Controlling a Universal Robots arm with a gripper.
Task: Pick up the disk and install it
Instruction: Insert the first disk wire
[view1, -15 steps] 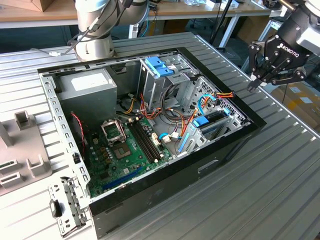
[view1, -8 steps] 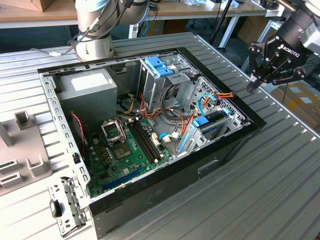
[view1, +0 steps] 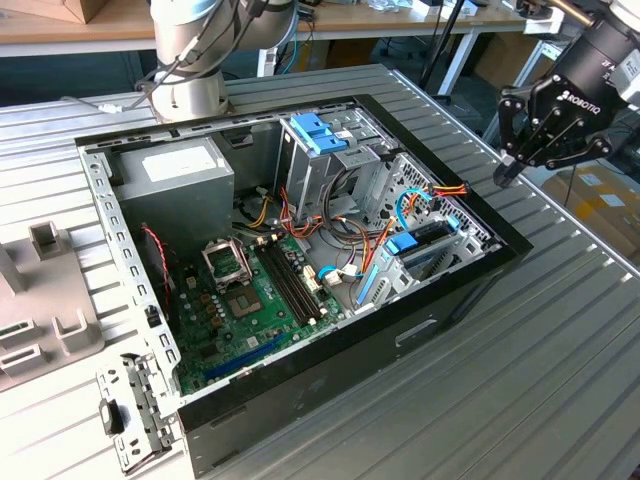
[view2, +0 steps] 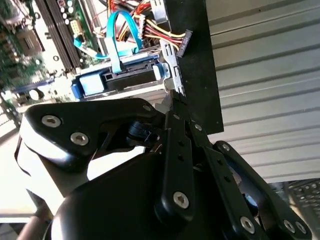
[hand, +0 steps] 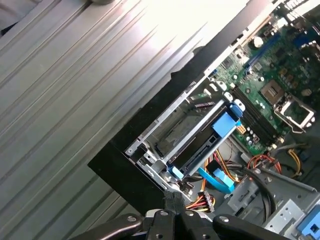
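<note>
The disk (view1: 428, 243) lies in a drive bay at the corner of the open computer case (view1: 330, 370) on the exterior view's right. Its dark body and blue side rails show there. A blue data cable and coloured power wires run to it. In both wrist views the disk (view2: 132, 80) (hand: 199, 148) sits in that bay just beyond the fingertips. My gripper (view1: 506, 172) hangs above the table outside the case, up and to the exterior view's right of the disk. Its fingers (view2: 176, 107) are shut together with nothing between them.
Inside the case are a grey power supply (view1: 175, 170), a green motherboard (view1: 245, 290) and a drive cage with light-blue latches (view1: 320, 135). The arm's base (view1: 190, 70) stands behind the case. A grey fixture (view1: 40, 300) and a metal bracket (view1: 130, 410) lie on the slatted table (view1: 540, 380).
</note>
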